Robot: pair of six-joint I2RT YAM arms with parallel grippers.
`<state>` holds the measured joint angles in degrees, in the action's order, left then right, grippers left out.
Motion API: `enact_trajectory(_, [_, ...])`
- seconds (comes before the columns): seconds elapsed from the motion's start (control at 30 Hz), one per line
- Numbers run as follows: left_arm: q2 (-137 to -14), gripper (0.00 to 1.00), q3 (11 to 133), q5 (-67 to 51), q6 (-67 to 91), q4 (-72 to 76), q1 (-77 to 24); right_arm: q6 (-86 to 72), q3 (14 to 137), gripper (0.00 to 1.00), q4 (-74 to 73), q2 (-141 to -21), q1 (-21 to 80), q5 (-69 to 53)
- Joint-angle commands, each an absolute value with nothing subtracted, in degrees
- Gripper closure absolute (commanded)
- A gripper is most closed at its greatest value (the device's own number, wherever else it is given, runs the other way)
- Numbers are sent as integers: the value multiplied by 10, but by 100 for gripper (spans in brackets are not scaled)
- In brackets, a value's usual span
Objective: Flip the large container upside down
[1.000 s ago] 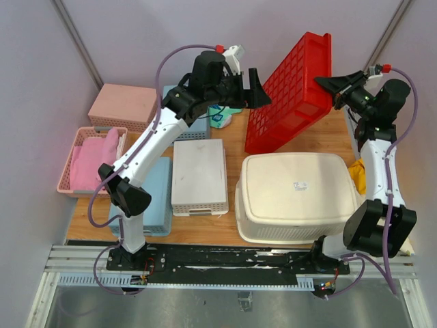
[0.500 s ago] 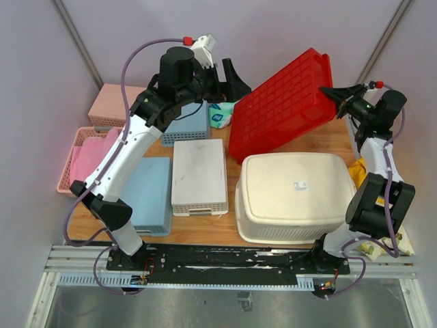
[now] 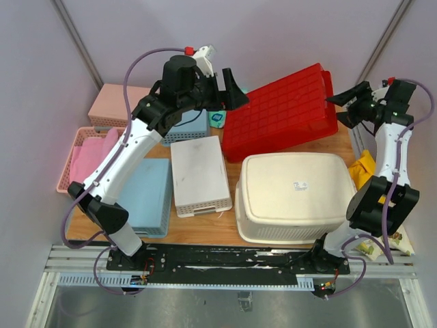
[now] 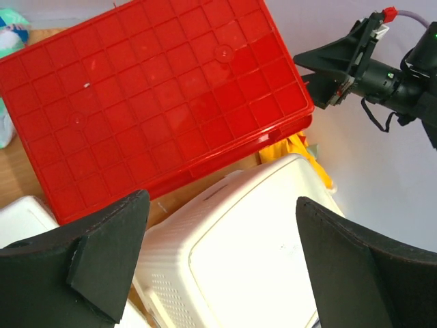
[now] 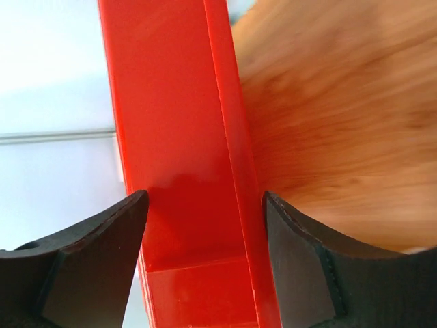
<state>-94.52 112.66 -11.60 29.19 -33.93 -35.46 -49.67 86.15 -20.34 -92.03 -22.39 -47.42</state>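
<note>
Large container [image 3: 287,198] sits base-up, red tray [image 3: 280,113] behind it; left gripper [image 4: 218,205] spread wide beyond far-left corner, right gripper [image 5: 205,198] likewise far-right.

Pale lilac walls [image 3: 273,34] close in on three sides — soft, even light, no hard shadows. A slanted grey strut [image 3: 75,41] marks each far corner. Wooden table [image 3: 205,229] in the middle, slotted aluminium rail [image 3: 225,270] along its near edge — dull metal floor [image 3: 205,307] below.

The red tray [image 3: 280,113] is tilted up off the table between the left gripper [image 3: 231,87] and the right gripper [image 3: 343,108], both spread wide. The cream basket [image 3: 293,191] is resting base-up on the near side of both grippers.
</note>
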Motion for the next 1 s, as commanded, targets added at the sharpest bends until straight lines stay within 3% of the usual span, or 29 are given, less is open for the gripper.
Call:
enact_trajectory(0.0, [-905, 7, 1117, -109, 296, -321, -354, -270, 947, 31, -498, -949, -215, -256])
enact_trajectory(0.17, [-885, 6, 1093, -101, 300, -317, -353, -209, 994, 31, -591, -959, -213, -32])
enact_trajectory(0.33, [-862, 1, 1061, -82, 300, -317, -353, -188, 1006, 31, -598, -912, -202, 42])
enact_trajectory(0.53, [-782, 1, 957, -9, 282, -301, -354, -130, 1008, 31, -559, -814, -114, 15])
enact_trajectory(0.73, [-607, 1, 734, 50, 271, -181, -354, -97, 879, 30, -438, -664, 14, -53])
enact_trajectory(0.97, [-472, 1, 604, 112, 271, -211, -354, -92, 759, 27, -435, -557, 85, -70])
